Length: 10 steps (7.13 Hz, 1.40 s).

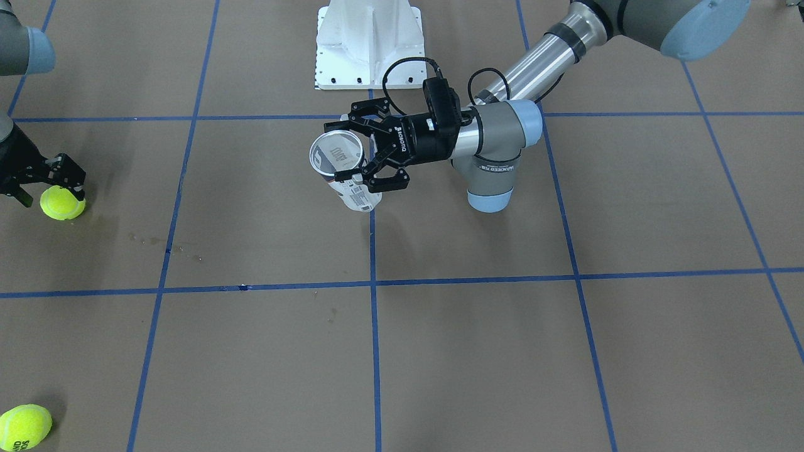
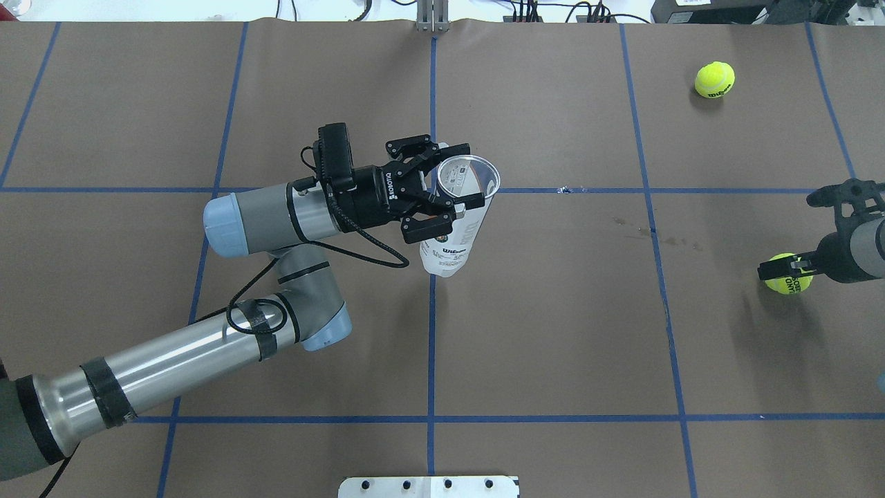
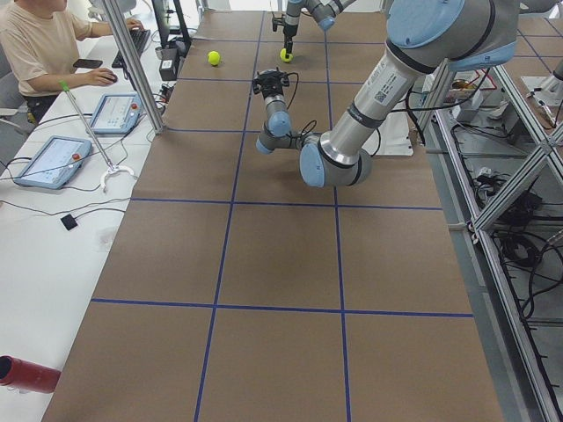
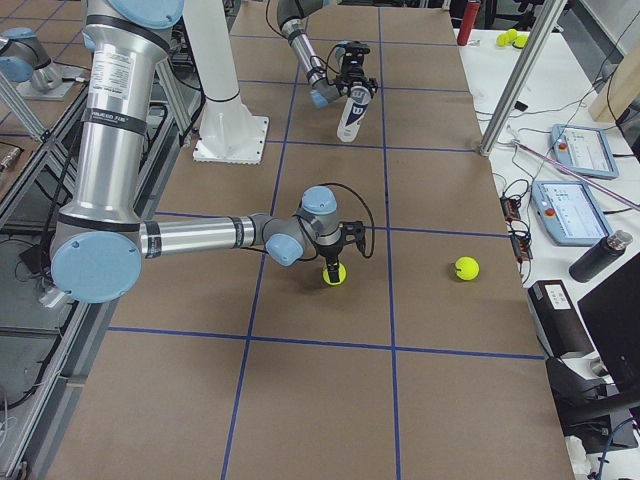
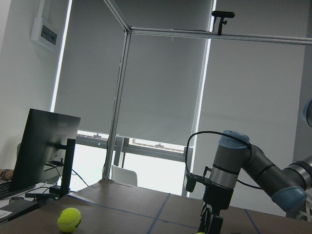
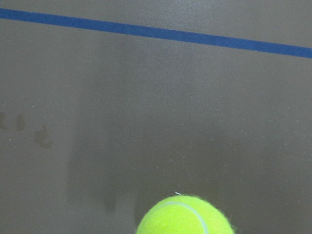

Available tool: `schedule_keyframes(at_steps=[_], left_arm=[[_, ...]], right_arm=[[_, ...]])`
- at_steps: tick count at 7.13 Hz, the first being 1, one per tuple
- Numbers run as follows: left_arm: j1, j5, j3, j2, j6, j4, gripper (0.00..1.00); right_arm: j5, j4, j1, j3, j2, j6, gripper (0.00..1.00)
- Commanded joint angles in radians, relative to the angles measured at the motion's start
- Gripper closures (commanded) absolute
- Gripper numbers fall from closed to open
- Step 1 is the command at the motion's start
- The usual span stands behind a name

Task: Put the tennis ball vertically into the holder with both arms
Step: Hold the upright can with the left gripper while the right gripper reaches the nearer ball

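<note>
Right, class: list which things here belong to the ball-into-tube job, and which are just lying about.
Job in hand: holder, gripped by the left gripper; tennis ball at the right gripper.
Lying about: spare tennis ball; red cylinder and tablet on the side bench.

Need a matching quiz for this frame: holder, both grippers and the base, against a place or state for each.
Things:
1 holder
2 left gripper
3 right gripper
4 base

Places or states:
a white, at the table's edge
b at a ball lying on the table
c clear, open end up
d shut on the holder

Pairs: 1-c, 2-d, 3-b, 4-a
</note>
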State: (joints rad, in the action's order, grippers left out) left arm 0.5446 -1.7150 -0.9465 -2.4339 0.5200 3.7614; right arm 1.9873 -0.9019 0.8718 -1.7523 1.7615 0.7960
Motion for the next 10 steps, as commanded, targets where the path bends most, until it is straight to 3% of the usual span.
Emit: schedule_keyframes(at_steps=[1,2,3,4,5,7,10], left_arm=[[0.000,0.000,0.000,0.001,0.000,0.000,0.29],[0.002,0.000,0.000,0.001,0.000,-0.002,0.29],[0.000,0.000,0.000,0.000,0.000,0.000,0.29],[0.000,0.000,0.000,0.001,0.000,0.000,0.29],[-0.003,0.000,-0.001,0.016,0.000,0.000,0.29],[-0.008,-0.002,-0.001,0.056,0.003,0.043,0.29],[-0.058,0.003,-0.003,0.053,0.009,0.074,0.30]], right_arm=[[-0.013,0.000,-0.014,0.005,0.001,0.005,0.00],[-0.015,0.000,-0.013,0.005,0.001,0.005,0.01],[-0.022,0.000,-0.013,0.005,0.001,0.005,0.21],[-0.021,-0.002,-0.013,0.005,0.001,0.005,0.66],[-0.012,-0.002,-0.010,-0.007,-0.001,0.003,1.00],[0.016,-0.014,0.009,-0.065,-0.010,0.003,1.00],[0.183,-0.012,0.131,-0.122,-0.014,0.005,1.00]])
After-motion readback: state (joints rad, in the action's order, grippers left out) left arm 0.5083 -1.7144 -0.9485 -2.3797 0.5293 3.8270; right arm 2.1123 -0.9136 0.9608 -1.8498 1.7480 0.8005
